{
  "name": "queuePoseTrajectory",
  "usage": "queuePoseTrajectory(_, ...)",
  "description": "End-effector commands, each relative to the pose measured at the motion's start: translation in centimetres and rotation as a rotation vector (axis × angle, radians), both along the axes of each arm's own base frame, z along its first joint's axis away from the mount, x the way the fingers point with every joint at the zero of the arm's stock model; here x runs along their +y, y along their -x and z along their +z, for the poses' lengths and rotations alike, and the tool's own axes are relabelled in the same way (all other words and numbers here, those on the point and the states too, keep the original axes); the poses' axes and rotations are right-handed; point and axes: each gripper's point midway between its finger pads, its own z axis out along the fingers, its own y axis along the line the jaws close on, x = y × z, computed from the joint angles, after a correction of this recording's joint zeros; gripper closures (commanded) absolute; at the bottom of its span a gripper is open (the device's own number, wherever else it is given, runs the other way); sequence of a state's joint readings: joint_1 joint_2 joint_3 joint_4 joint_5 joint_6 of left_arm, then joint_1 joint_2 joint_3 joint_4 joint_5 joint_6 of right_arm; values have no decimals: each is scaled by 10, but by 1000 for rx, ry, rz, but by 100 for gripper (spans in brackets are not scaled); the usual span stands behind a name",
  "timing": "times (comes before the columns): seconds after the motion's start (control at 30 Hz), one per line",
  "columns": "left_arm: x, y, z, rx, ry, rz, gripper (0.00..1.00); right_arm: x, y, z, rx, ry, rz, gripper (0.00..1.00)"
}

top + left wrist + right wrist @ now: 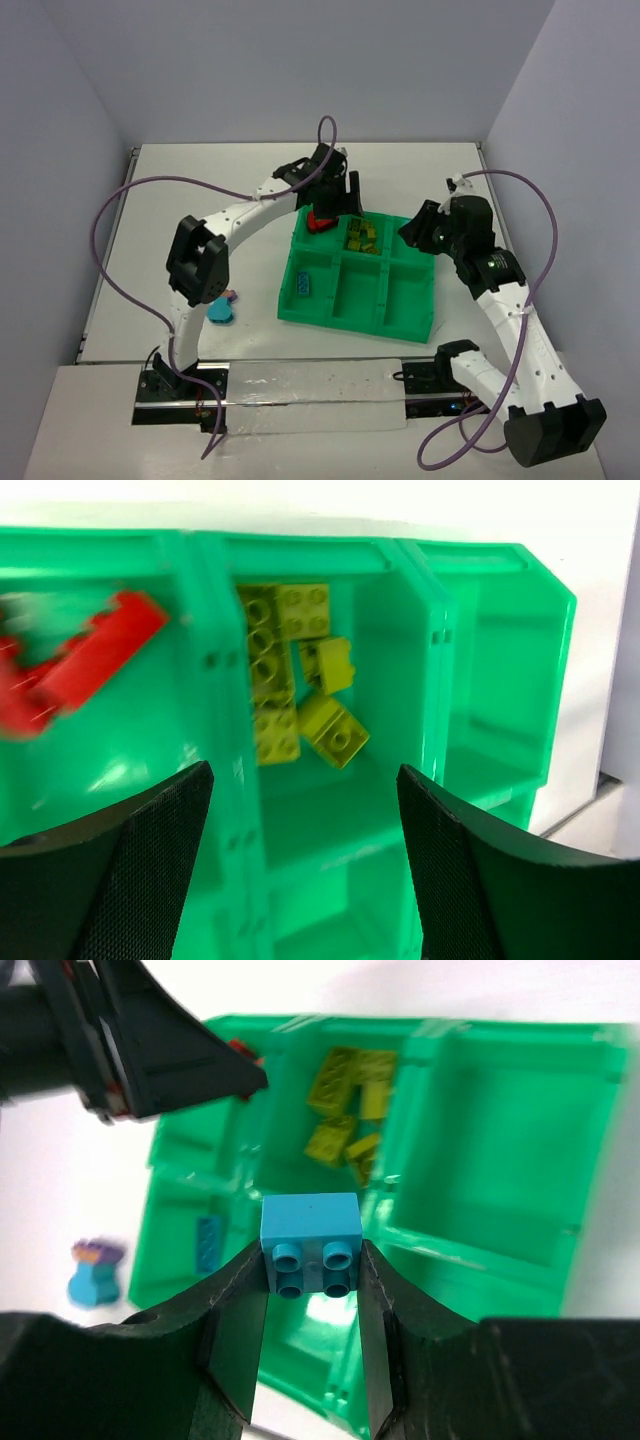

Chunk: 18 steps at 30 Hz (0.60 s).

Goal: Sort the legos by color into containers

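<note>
The green tray (352,321) holds the containers in two rows. My left gripper (335,200) hangs over the far-left compartment. In the left wrist view it (303,780) is open with nothing between its fingers. Red legos (80,665), blurred, lie in that compartment below it. Yellow-green legos (295,670) fill the far-middle compartment (362,237). A blue lego (303,284) lies in the near-left compartment. My right gripper (311,1265) is shut on a cyan brick (311,1235), studs toward the camera, and it hovers by the tray's far-right corner (422,228).
A cyan and pink lego cluster (222,310) stands on the white table left of the tray, beside the left arm's elbow (195,262). Grey walls close in the table on three sides. The left arm's cable (120,205) loops over the left half.
</note>
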State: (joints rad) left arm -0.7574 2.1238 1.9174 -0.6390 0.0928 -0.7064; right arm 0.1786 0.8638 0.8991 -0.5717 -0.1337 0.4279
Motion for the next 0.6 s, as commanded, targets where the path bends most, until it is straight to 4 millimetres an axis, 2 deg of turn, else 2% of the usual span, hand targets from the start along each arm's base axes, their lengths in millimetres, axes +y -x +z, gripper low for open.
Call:
queuePoseTrajectory(0.0, 71, -6, 132, -245, 31, 135, 19, 64, 9, 13, -58, -67, 239, 100)
queuePoseTrajectory(0.07, 121, -16, 147, -265, 13, 245, 18, 92, 18, 7, -41, -50, 336, 100)
queuePoseTrajectory(0.17, 201, -8, 162, -269, -13, 411, 16, 138, 37, 0, -7, -62, 518, 100)
queuePoseTrajectory(0.2, 217, -6, 160, -261, -25, 453, 14, 146, 39, -1, -2, -56, 538, 100)
queuePoseTrajectory(0.23, 223, -3, 158, -251, -37, 466, 13, 152, 42, -6, 14, -48, 558, 100)
queuePoseTrajectory(0.27, 251, 1, 156, -248, -57, 543, 12, 156, 40, -9, 18, -31, 554, 100)
queuePoseTrajectory(0.33, 290, 19, 142, -191, -97, 652, 11, 168, 38, -21, 59, -2, 569, 100)
queuePoseTrajectory(0.4, 311, 34, 128, -137, -123, 713, 10, 176, 38, -29, 88, 15, 593, 100)
queuePoseTrajectory(0.47, 330, 52, 104, -61, -152, 779, 10, 185, 34, -39, 117, 48, 604, 99)
queuePoseTrajectory(0.57, 344, 82, 66, 59, -213, 836, 10, 194, 30, -43, 111, 84, 620, 94)
